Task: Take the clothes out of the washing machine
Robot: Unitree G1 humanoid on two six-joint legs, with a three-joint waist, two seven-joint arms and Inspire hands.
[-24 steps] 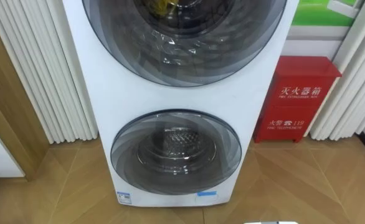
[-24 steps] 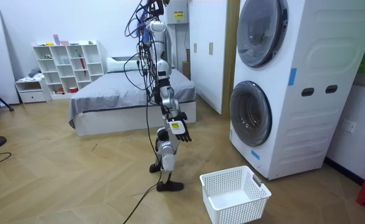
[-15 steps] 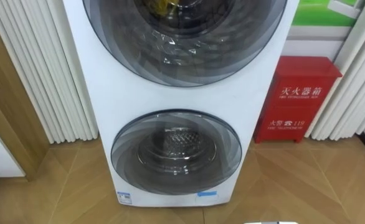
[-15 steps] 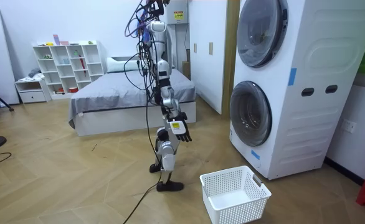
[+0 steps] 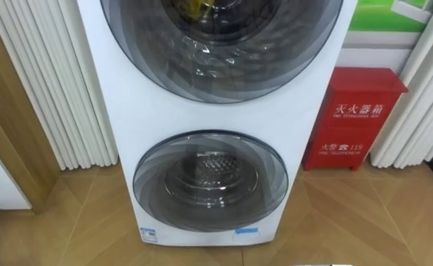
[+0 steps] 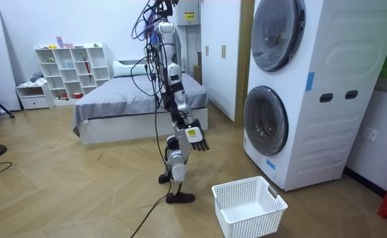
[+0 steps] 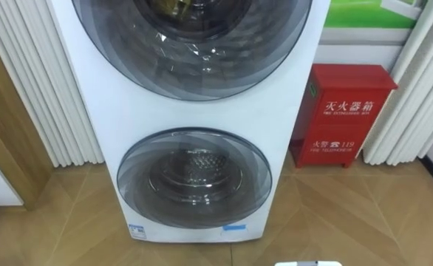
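— What carries everything here?
— A floor (image 6: pixel 81 192) of light wood, the boards laid in a herringbone pattern.
— And what stands on it?
— The tall white washing machine (image 5: pixel 209 111) stands against the wall. A red cabinet (image 5: pixel 357 118) is just beside it, on the right in the eye views.
— Anything nearer?
— A white basket (image 6: pixel 263 223) sits on the boards near the machine's foot. Well behind it, a bed (image 6: pixel 127 125) and a white shelf unit (image 6: pixel 72 73) stand on the same floor

Herringbone wood floor (image 6: pixel 61 192) ran throughout. A grey bed (image 6: pixel 127 106) and white shelf unit (image 6: pixel 71 69) stood against the white wall (image 6: pixel 22 26).
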